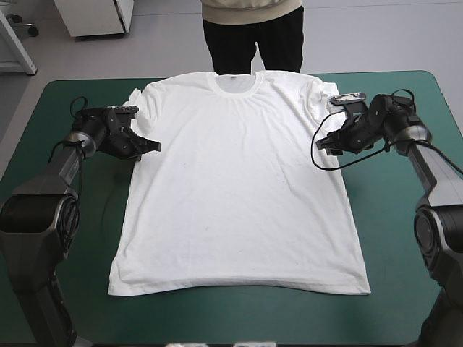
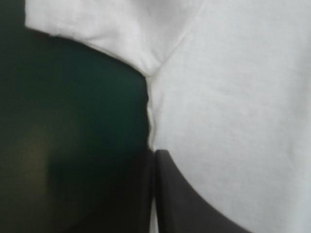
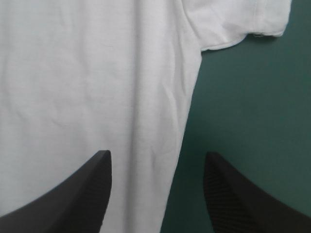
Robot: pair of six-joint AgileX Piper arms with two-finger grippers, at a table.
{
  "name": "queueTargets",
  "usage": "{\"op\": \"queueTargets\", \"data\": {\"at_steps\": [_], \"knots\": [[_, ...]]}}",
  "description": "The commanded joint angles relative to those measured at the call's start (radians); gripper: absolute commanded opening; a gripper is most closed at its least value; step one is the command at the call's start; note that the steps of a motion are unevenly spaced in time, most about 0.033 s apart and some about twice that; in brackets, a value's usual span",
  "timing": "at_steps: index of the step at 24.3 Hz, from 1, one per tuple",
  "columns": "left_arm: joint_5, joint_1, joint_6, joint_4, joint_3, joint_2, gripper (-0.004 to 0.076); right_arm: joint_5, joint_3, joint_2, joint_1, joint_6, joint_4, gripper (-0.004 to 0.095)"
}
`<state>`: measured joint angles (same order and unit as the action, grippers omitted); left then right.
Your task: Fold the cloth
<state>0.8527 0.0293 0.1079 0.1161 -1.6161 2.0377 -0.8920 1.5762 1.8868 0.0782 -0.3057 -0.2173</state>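
The white T-shirt (image 1: 239, 188) lies spread flat on the teal-green cover, collar toward the far edge and hem toward me. My left gripper (image 1: 150, 146) is at the shirt's left side seam just below the armpit. In the left wrist view its fingers (image 2: 194, 204) meet in a point with the T-shirt (image 2: 233, 97) edge as a thin white line between them. My right gripper (image 1: 327, 144) is at the matching spot on the right side. In the right wrist view the gripper (image 3: 156, 160) stands open, one finger over the T-shirt (image 3: 87, 73) and one over the cover.
Bare teal-green cover (image 1: 65, 101) shows on both sides of the shirt and in a strip (image 1: 239, 318) between the hem and the near edge. Both short sleeves (image 3: 243, 24) lie flat, pointing outward.
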Motion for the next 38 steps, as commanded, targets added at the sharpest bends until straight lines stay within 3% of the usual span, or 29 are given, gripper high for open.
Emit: {"op": "queueTargets", "data": {"at_steps": [1, 8, 12, 13, 15, 19, 29, 38], "knots": [[0.027, 0.010, 0.001, 0.030, -0.012, -0.027, -0.0009, 0.011, 0.074, 0.023, -0.006, -0.012, -0.005, 0.0540], [0.017, 0.010, 0.014, 0.030, -0.012, -0.027, -0.0009, -0.011, 0.106, 0.129, -0.006, -0.007, -0.005, 0.0449], [0.013, 0.010, 0.018, 0.030, -0.012, -0.027, -0.0009, -0.048, 0.106, 0.169, 0.004, -0.026, -0.003, 0.0246], [0.008, 0.010, 0.020, 0.030, -0.012, -0.027, -0.0009, -0.052, 0.106, 0.172, 0.014, -0.054, -0.003, 0.0101], [-0.003, 0.010, 0.020, 0.030, -0.012, -0.027, -0.0009, -0.037, 0.106, 0.174, 0.021, -0.053, 0.002, -0.0012], [-0.054, 0.010, 0.025, 0.030, -0.016, -0.068, -0.0009, 0.020, 0.106, 0.104, 0.015, -0.009, 0.032, -0.0013], [-0.118, 0.008, 0.025, 0.018, -0.017, -0.352, -0.0009, 0.120, 0.106, -0.253, 0.015, -0.017, 0.031, -0.0013], [-0.164, 0.008, 0.020, -0.024, -0.017, -0.612, -0.0009, 0.131, 0.106, -0.468, 0.013, -0.030, 0.031, -0.0013]]}}
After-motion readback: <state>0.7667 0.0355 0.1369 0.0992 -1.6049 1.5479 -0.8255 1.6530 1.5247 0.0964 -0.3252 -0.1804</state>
